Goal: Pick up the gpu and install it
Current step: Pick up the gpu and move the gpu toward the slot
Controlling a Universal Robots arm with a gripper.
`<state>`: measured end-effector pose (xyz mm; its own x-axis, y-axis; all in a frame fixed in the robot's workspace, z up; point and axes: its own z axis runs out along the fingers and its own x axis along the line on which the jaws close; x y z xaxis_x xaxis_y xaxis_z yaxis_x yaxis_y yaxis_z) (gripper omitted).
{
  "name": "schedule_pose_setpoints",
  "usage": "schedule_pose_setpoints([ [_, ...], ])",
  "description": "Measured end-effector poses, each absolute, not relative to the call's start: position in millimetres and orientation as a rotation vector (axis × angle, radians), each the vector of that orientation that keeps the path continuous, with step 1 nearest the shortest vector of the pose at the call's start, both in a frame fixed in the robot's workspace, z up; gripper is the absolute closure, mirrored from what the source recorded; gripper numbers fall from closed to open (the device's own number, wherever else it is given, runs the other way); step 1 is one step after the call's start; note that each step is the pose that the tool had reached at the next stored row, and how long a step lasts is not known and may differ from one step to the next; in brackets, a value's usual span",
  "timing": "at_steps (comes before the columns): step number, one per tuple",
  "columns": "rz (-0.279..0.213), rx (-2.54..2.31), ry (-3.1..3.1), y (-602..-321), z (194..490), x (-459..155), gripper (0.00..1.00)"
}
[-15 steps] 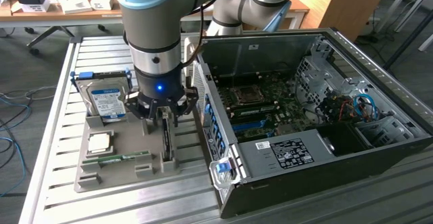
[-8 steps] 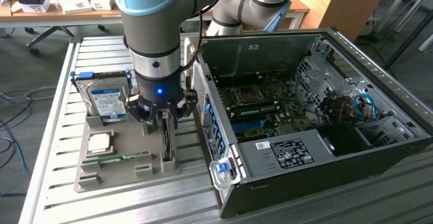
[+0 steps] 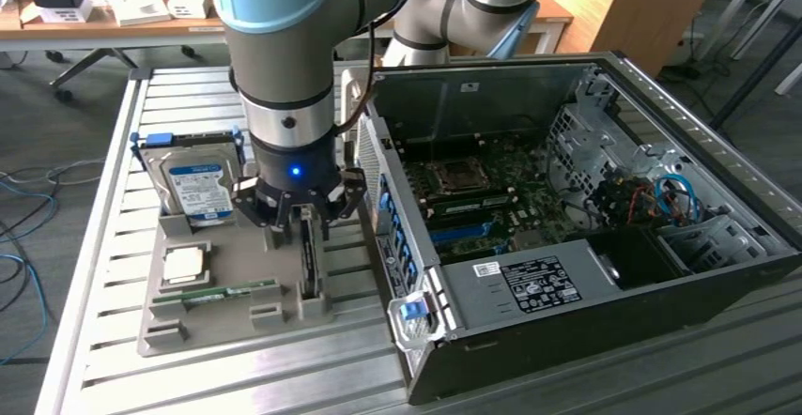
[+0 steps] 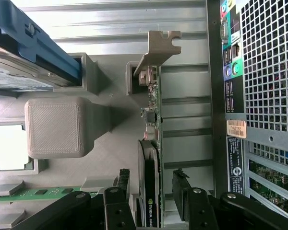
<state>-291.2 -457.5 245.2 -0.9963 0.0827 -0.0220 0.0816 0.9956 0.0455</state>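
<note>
The gpu (image 3: 308, 267) is a thin dark card standing on edge in a slot of the grey holder tray (image 3: 239, 326), just beside the computer case. In the wrist view the gpu (image 4: 151, 143) runs lengthwise, with its silver bracket (image 4: 159, 47) at the far end. My gripper (image 3: 300, 220) is lowered over the card's near end. The gripper (image 4: 152, 181) is open, with one dark finger (image 4: 123, 181) on each side of the card and a small gap showing on both sides.
The open computer case (image 3: 564, 218) lies on its side at the exterior view's right, motherboard exposed; its rear panel (image 4: 259, 96) is close beside the card. On the tray are a hard drive (image 3: 198, 188) in a blue caddy, a processor (image 3: 186, 265) and a green memory stick (image 3: 228, 293).
</note>
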Motion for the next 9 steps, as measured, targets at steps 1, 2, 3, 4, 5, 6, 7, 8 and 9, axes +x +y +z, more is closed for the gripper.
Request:
schedule_pose_setpoints([
  [1,0.070,0.128,3.114,-457.4,244.9,-291.1,0.51],
  [2,0.070,0.128,3.114,-457.4,244.4,-291.1,0.51],
  [3,0.070,0.128,3.114,-457.4,244.0,-291.2,0.51],
  [4,0.070,0.128,3.114,-457.5,243.8,-291.2,0.51],
  [5,0.069,0.128,3.114,-457.5,243.5,-291.2,0.51],
  [6,0.069,0.128,3.114,-457.5,243.3,-291.2,0.51],
  [7,0.069,0.128,3.114,-457.5,243.2,-291.2,0.51],
  [8,0.070,0.128,3.114,-457.4,242.9,-291.2,0.51],
  [9,0.070,0.128,3.114,-457.4,242.4,-291.1,0.51],
])
